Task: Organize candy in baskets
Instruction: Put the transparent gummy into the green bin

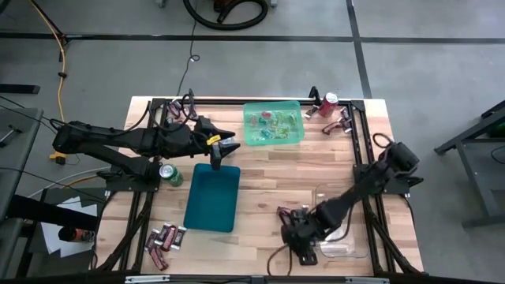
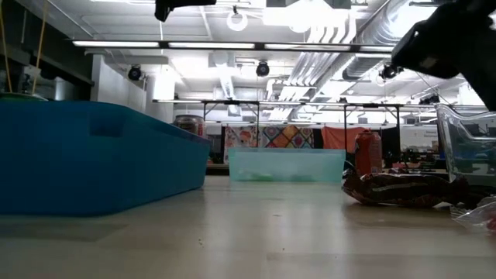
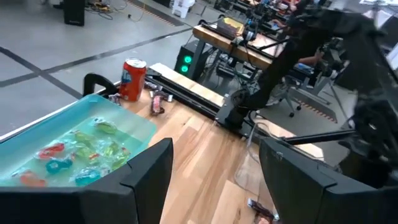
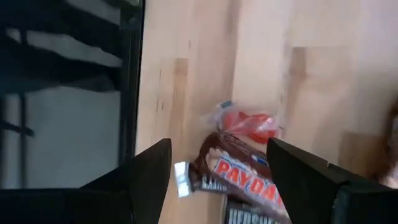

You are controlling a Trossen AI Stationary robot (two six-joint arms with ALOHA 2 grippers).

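Candy (image 1: pixel 272 122) in small green and red wrappers lay inside the light green translucent plastic basket (image 1: pixel 296 106), which stood beyond the dark teal rectangular basket (image 1: pixel 213 197). Above the teal basket's far end the left gripper (image 1: pixel 225 150) hovered, fingers parted and empty. To that basket's right, beside the clear basket (image 1: pixel 347 244), the right gripper (image 1: pixel 293 234) hung open over brown-wrapped bars (image 4: pixel 245 171), holding nothing.

Wooden table (image 1: pixel 260 170): green basket (image 1: pixel 273 139), teal basket (image 1: pixel 212 199), clear basket (image 1: pixel 347 246), soda cans (image 1: pixel 327 103), loose candy (image 1: pixel 164 241)
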